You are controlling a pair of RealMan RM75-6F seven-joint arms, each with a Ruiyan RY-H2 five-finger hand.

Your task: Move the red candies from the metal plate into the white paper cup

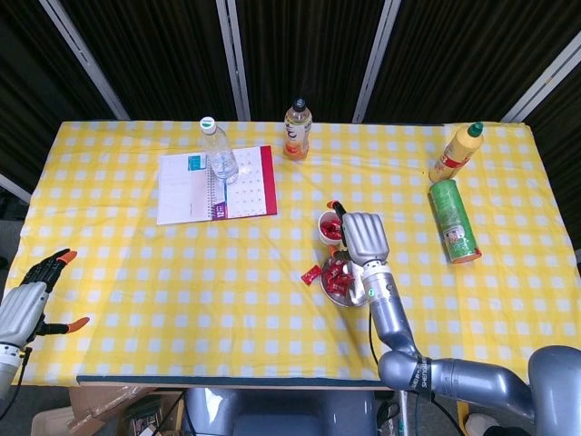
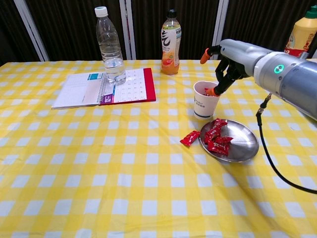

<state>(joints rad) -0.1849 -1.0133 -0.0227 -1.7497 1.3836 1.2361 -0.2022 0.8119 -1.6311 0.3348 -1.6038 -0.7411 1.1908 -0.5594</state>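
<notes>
The white paper cup stands mid-table with red candies showing inside it. Just in front of it sits the metal plate, which holds several red candies on its left side. One more red candy lies on the cloth left of the plate. My right hand hovers over the cup's right rim, fingers apart and holding nothing. My left hand hangs off the table's left front corner with its fingers spread and nothing in them.
A water bottle stands on an open notebook at the back left. An orange drink bottle stands behind the cup. At the right are a yellow sauce bottle and a green can lying on its side.
</notes>
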